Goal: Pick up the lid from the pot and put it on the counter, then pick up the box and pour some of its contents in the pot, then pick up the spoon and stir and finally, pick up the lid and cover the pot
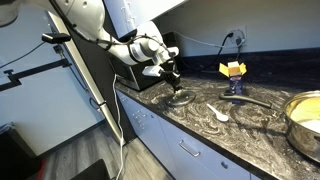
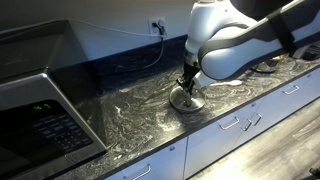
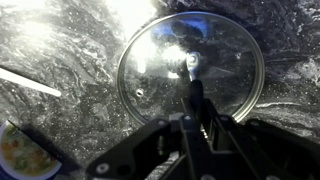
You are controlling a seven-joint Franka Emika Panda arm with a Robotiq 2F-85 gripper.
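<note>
Lid (image 3: 190,72) sits flat on the counter (image 1: 200,127), towards the microwave (image 2: 40,110) end. Gripper (image 2: 187,84) stands straight over it. Its fingers (image 3: 192,100) are drawn close together and pinch the centre knob, per wrist view. Spoon (image 1: 222,113) lies on the counter near the lid, not touching it. Box (image 1: 233,69) stands upright by the back wall, flaps up. Pot (image 1: 305,120) is at the frame edge in an exterior view, top open, well apart from the lid.

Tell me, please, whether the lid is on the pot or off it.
Off: the lid lies flat on the counter, knob up, well away from the pot.
</note>
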